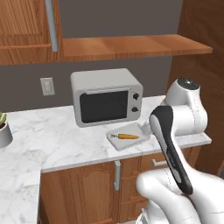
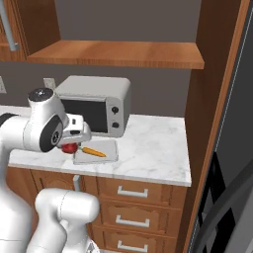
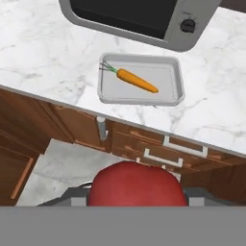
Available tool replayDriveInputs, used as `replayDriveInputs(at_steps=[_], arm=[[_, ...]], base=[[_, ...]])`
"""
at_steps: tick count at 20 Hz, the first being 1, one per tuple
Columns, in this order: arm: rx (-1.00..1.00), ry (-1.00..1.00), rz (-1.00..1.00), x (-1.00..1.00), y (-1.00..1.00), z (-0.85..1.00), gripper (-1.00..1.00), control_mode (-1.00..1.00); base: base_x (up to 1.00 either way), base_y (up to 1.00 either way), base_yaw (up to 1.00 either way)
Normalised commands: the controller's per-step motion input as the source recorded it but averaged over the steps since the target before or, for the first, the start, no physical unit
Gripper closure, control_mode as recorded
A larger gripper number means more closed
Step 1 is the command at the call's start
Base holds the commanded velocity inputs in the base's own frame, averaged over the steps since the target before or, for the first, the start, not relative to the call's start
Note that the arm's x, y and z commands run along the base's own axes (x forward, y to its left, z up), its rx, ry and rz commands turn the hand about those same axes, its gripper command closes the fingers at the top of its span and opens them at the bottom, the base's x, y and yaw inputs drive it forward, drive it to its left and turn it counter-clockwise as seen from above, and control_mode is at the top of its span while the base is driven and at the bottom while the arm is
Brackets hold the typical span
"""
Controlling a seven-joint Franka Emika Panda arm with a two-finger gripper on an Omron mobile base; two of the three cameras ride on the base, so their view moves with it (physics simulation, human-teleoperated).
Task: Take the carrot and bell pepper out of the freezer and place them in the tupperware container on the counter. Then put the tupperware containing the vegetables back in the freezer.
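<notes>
Pincer (image 3: 137, 199) is clamped around the round, glossy red pepper (image 3: 137, 185); ahead of it, the slim orange carrot (image 3: 137, 80) lies in the flat grey container (image 3: 178, 79).

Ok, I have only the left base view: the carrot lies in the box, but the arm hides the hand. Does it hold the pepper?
Observer: Yes. In the hand view the red pepper sits between the fingers of the hand.
Operator: Is the pepper in the box?
Observer: Not yet. In the right base view it hangs by the left edge of the box, apart from the carrot.
</notes>
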Motion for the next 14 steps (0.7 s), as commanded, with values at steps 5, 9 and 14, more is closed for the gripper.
replayDriveInputs(at_steps=[5,9,14], arm=[[0.0,0.03,0.06,0.79,-0.06,-0.64,1.0,-1.0],[0.0,0.1,0.05,0.86,-0.01,-0.53,1.0,-1.0],[0.0,0.15,0.03,0.75,0.0,-0.38,1.0,-1.0]], base=[[0.0,0.0,0.0],[0.0,0.0,0.0],[0.0,0.0,0.0]])
